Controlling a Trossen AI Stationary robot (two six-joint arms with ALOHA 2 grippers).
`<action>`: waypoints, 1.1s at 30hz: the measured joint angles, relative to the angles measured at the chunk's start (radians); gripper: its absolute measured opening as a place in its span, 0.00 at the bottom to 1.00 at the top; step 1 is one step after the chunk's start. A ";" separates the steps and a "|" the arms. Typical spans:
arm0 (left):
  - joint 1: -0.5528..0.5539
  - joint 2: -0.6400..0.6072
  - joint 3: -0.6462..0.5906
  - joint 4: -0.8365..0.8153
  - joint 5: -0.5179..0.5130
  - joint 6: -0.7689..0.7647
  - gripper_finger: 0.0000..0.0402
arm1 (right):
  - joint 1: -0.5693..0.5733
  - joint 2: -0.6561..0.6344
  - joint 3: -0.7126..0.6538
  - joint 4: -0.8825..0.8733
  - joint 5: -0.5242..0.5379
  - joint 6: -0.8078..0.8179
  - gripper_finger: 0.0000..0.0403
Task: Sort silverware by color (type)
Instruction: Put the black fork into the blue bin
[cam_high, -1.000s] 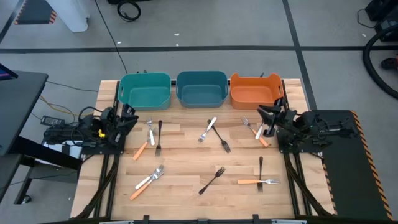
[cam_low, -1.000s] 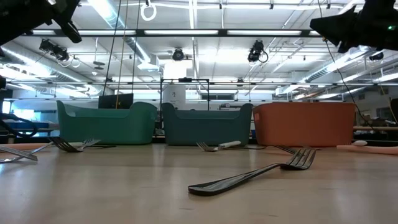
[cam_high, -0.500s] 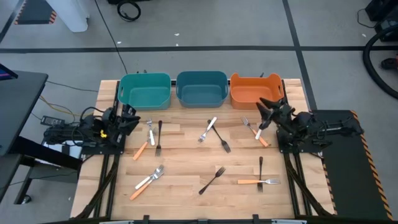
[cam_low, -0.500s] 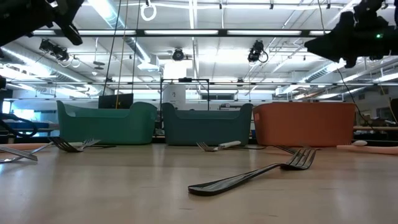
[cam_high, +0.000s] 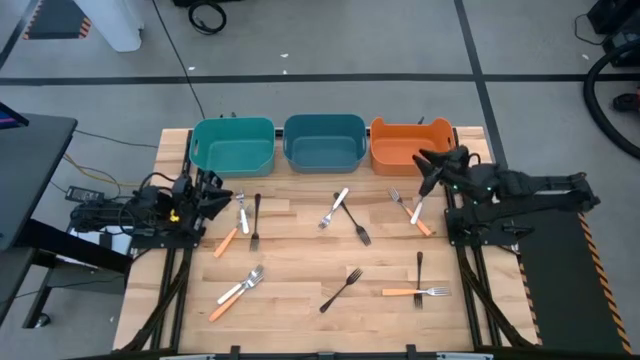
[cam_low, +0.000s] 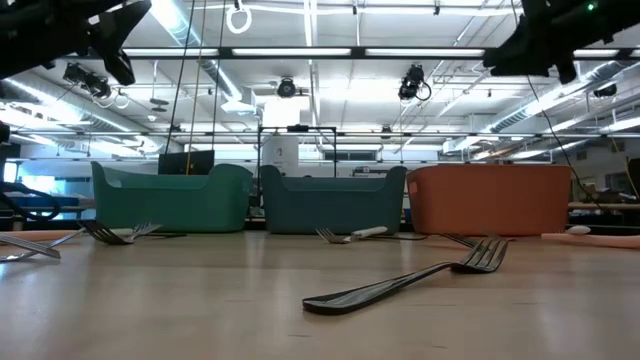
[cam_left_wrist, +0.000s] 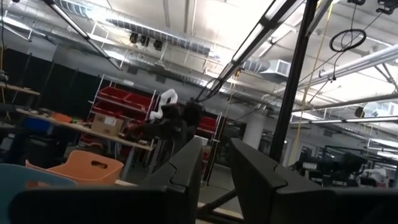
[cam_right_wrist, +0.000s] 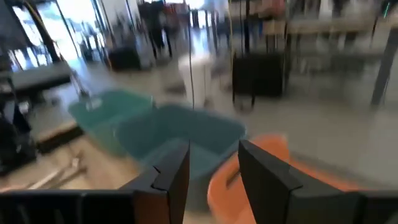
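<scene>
The silverware lies scattered flat on the wooden table (cam_high: 300, 255). It includes black forks (cam_high: 255, 222) (cam_high: 340, 290), a white knife (cam_high: 335, 207), an orange-handled fork (cam_high: 415, 292) and more. One black fork (cam_low: 400, 283) lies nearest in the low view. My left gripper (cam_high: 218, 192) (cam_left_wrist: 214, 146) hovers at the table's left edge, open and tipped upward, with nothing between its fingers. My right gripper (cam_high: 425, 165) (cam_right_wrist: 214, 149) hangs open and empty above the table's far right. It points roughly level toward the bins, over the pieces lying near the orange bin.
Three bins stand in a row along the far edge: teal (cam_high: 232, 145), blue (cam_high: 323, 140) and orange (cam_high: 410, 143). Bare wood lies between the clusters of silverware in the table's middle. Both arm bases flank the table's left and right edges.
My right gripper has stayed at about the same height above the table. It has swung sideways, staying roughly level, and its fingertips have moved toward the far edge and the orange bin. My left gripper has tipped a little in place. No silverware has moved.
</scene>
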 joint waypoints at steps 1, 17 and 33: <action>0.000 0.000 0.000 -0.003 0.000 -0.001 0.23 | -0.001 0.026 0.037 -0.068 -0.017 0.086 0.36; 0.000 0.000 0.000 0.045 -0.002 -0.079 0.23 | -0.058 0.310 0.212 -0.566 -0.383 0.705 0.36; 0.000 0.000 0.000 0.184 -0.254 0.090 0.23 | -0.073 0.482 0.212 -0.807 -0.457 1.068 0.36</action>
